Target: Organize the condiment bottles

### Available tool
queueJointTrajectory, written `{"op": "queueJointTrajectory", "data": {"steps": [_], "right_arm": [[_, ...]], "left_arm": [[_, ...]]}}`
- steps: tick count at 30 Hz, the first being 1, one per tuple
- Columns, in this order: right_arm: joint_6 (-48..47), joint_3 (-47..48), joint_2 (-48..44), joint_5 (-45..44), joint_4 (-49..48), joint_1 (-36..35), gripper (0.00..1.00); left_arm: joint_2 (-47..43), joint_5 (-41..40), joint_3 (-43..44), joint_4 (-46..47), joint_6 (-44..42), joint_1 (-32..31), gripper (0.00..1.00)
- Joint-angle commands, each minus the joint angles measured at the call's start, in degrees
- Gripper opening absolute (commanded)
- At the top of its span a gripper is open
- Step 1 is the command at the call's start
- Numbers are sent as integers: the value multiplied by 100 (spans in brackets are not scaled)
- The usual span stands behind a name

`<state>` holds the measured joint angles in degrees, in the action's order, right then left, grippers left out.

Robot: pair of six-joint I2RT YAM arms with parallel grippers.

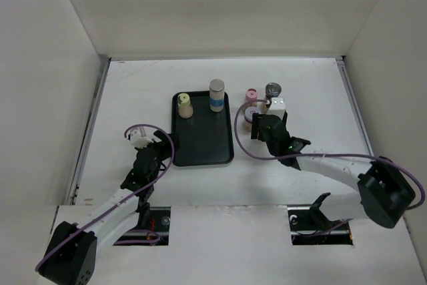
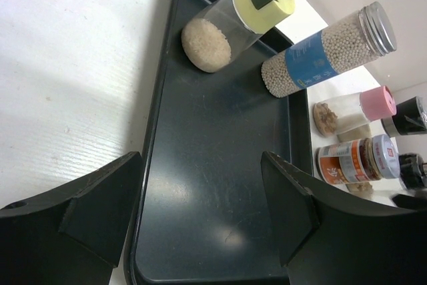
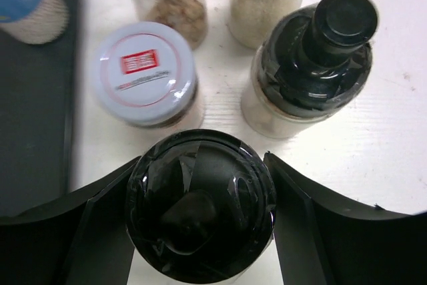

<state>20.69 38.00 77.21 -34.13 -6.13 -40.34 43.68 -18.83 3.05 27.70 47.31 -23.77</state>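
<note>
Bright, even light glints off black-capped bottle [image 3: 200, 205].

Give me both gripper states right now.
Left gripper: open, holding nothing.
Right gripper: closed on a black-capped bottle.

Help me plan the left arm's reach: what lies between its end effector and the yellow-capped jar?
Only bare black tray floor lies between the left end effector and the yellow-capped jar, per the left wrist view.
</note>
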Motion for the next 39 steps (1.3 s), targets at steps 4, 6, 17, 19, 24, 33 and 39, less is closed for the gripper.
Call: {"op": "queueJointTrajectory", "data": {"steps": [4, 6, 17, 19, 24, 33, 39], "right_arm": [[93, 365, -1155, -349, 252, -706, 59], [128, 558, -1095, -253, 227, -979, 59], [-460, 2597, 1988, 556, -1109, -1200, 61], [-513, 2896, 2402, 539, -1136, -1130, 61], [-452, 3258, 3001, 539, -1267, -928, 64], [-311, 3661, 3344, 732, -1356, -936, 64], [-267, 4189, 3827, 811, -1277, -1059, 66]], "left_arm": [[-17, 28, -155, 359, -64, -35, 71], [-9, 28, -164, 359, -64, -27, 71], [-105, 37, -173, 332, -64, -35, 71], [-167, 37, -191, 323, -64, -18, 71], [-88, 37, -173, 350, -64, -44, 71], [-44, 2, -173, 359, -73, -53, 71], [-114, 20, -182, 350, -73, -44, 71]]}}
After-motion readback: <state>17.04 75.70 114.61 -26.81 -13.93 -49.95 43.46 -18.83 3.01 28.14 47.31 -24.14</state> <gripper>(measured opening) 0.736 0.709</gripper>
